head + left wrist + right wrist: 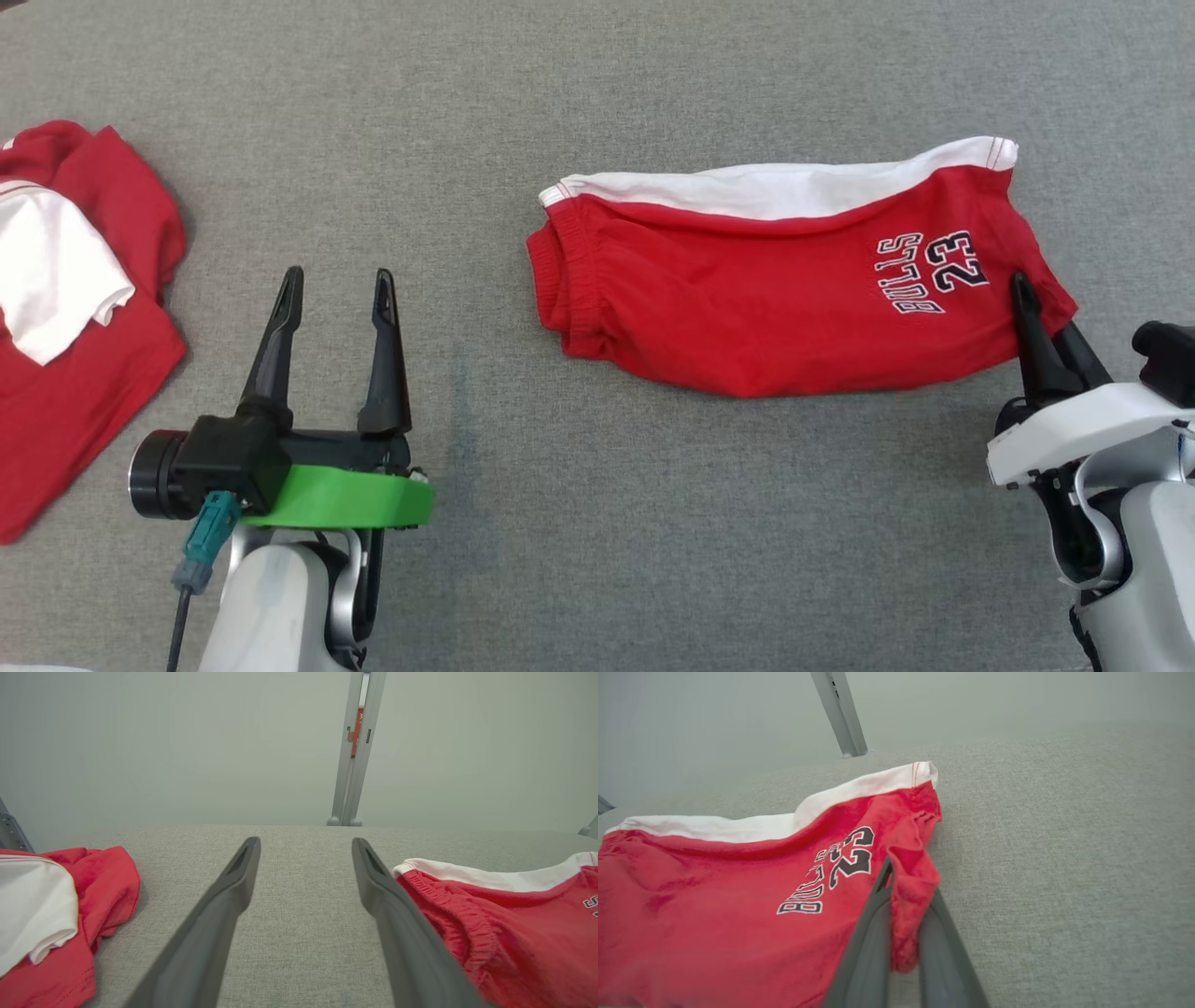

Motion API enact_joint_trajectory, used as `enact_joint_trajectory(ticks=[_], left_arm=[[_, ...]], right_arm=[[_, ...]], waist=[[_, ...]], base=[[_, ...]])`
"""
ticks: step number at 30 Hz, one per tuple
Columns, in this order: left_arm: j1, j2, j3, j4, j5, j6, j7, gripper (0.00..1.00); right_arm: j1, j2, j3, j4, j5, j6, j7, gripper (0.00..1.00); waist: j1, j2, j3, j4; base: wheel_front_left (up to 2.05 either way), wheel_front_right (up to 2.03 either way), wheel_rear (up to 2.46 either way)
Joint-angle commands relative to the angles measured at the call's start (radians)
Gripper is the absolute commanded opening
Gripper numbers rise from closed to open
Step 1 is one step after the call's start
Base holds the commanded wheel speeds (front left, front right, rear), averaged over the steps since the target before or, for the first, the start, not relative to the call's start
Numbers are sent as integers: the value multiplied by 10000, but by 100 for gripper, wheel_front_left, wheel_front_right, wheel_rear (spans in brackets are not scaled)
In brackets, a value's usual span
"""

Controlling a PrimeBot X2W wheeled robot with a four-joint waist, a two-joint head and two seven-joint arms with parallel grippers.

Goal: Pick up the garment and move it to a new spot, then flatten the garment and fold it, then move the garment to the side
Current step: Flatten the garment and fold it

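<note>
Head view, from above: a grey woven surface [597, 523], plain and flat. Right of centre, the garment [747, 308]: red shorts lying crosswise, with a white band along the far edge and "BULLS 23" printed near the right end. At its near right corner, the right gripper [1046, 306], fingers pinched tight on a fold of the red cloth. At the lower left, the left gripper [338, 273] above a green ring [345, 495], fingers spread wide, holding nothing, well apart from the garment. At the left edge, a second heap of red and white clothing [84, 280].

Left wrist view, low along the surface: two dark fingers [224, 914] parted wide over bare grey weave. To the right, the garment's elastic waistband, just beside the right finger; to the left, the other clothing. Beyond the far edge of the surface, a pale grey-green wall [187, 742] and an upright grey metal post [355, 751].

Right wrist view: fingers closed on a bunched corner of the garment, red cloth squeezed between them. Printed lettering just left of the grip. Bare surface to the right, pale wall behind.
</note>
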Motion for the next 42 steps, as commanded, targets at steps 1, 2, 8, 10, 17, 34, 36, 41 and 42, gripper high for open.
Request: enact_joint_trajectory(ticks=[1,2,8,10,17,34,36,41,42], left_arm=[[110,22,-11,-27,-81,41,-27,100],[88,21,-31,-33,-93,39,-27,100],[-145,19,-198,50,-182,54,-27,100],[-209,18,-268,58,-256,89,-27,100],[-346,17,-434,33,-421,191,-27,100],[-74,15,-286,117,-283,284,-27,100],[-33,21,-212,113,-213,295,-27,100],[215,202,35,174,-40,290,-27,100],[288,239,59,206,-12,295,-27,100]], right_arm=[[-108,49,28,-244,-146,1,213,0],[-280,16,138,-455,-303,1,365,0],[-1217,277,1618,-1326,-654,1,1237,0],[-1603,441,2368,-1440,-601,1,1406,0],[-2188,984,4685,-899,-97,1,1641,0],[-1472,315,4991,-1802,-222,1,-362,100],[-1210,269,4200,-2076,-425,1,-601,100],[54,256,1369,-2610,-990,2,-701,100],[292,276,1010,-2649,-1059,1,-686,100]], waist=[[0,0,8,19],[0,0,24,40],[0,0,22,268],[0,0,24,383],[0,0,52,809],[0,0,-121,620],[0,0,-218,509],[0,0,-618,125],[0,0,-717,69]], base=[[0,0,0],[0,0,0],[0,0,0],[0,0,0],[0,0,0],[0,0,0],[0,0,0],[0,0,0],[0,0,0]])
